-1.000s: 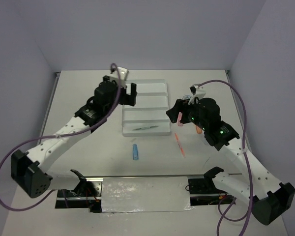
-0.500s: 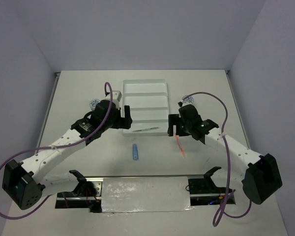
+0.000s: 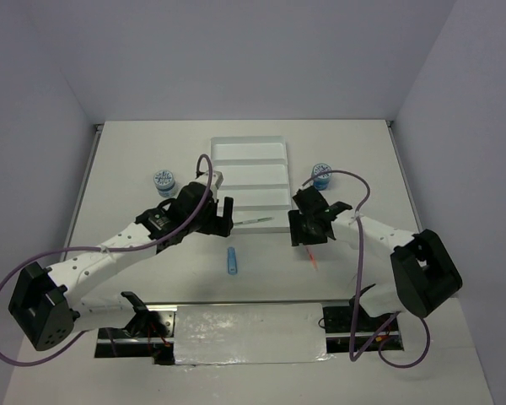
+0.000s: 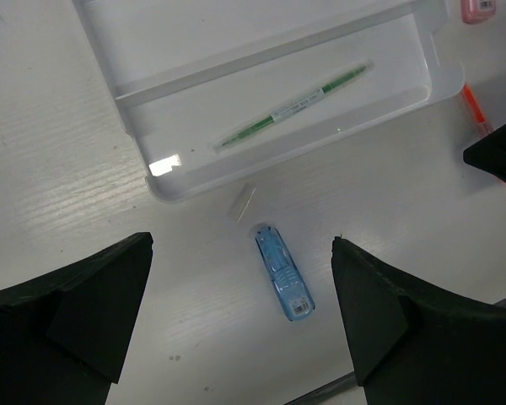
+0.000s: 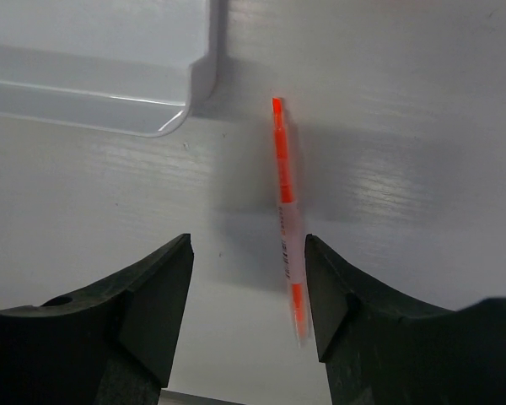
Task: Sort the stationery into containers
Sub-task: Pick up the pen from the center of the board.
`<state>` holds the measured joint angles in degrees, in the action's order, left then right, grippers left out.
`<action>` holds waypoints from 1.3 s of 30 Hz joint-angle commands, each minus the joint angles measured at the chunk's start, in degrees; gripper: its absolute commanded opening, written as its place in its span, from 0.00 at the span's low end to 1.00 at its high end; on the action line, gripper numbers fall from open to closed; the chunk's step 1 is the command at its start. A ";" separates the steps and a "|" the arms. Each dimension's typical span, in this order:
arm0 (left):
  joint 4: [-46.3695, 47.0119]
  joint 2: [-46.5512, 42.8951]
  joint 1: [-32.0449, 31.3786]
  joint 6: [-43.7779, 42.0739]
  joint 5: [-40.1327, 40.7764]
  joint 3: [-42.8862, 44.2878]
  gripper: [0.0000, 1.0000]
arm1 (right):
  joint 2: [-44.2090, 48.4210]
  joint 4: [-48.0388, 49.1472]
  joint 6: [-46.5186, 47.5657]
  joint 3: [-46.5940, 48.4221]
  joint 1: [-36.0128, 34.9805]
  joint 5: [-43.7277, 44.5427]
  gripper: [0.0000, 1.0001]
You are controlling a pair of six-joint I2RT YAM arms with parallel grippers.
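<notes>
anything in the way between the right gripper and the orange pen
Nothing visible. The orange pen lies on the bare table between the open jaws of the right gripper; the tray sits off to the side.

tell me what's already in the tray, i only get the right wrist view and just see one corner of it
observer: one green pen lies in the nearest compartment of the tray.
operator: anything else still loose
observer: a blue stick lies on the table just in front of the tray, with the open left gripper above it.
operator: and the tubs
observer: the left tub stands left of the tray and the right tub right of it, both outside it.
</notes>
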<state>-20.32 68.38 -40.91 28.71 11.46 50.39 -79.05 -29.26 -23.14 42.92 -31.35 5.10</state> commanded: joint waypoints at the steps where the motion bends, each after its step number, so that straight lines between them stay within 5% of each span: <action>1: 0.37 -0.17 -0.93 -0.58 1.10 2.34 0.99 | -1.28 -1.59 -0.94 -0.46 -0.20 -0.53 0.62; 7: 0.01 -0.88 -2.25 -1.11 1.54 3.05 0.99 | -4.53 -2.74 -1.74 -0.64 0.15 -3.16 0.55; 17: -0.16 -3.08 -4.18 -1.11 3.48 2.52 0.99 | -10.43 -4.14 -3.75 -0.38 -0.02 -3.87 0.22; 20: 0.10 -3.51 -4.53 -1.11 3.74 2.17 0.99 | -8.68 -3.53 -5.07 -1.86 -0.02 -3.96 0.00; 31: 3.70 5.87 -5.94 -5.15 -4.51 2.43 0.96 | 23.57 -3.94 -10.97 -5.05 -3.00 -3.00 0.00; 39: 5.81 19.06 -6.12 -13.24 -4.61 4.80 0.76 | 34.74 -9.94 -9.83 -2.05 -5.21 -0.27 0.00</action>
<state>-16.75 85.62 -46.72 19.64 7.79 52.58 -46.94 -35.62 -32.80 39.03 -36.10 3.68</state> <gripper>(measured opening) 0.783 0.109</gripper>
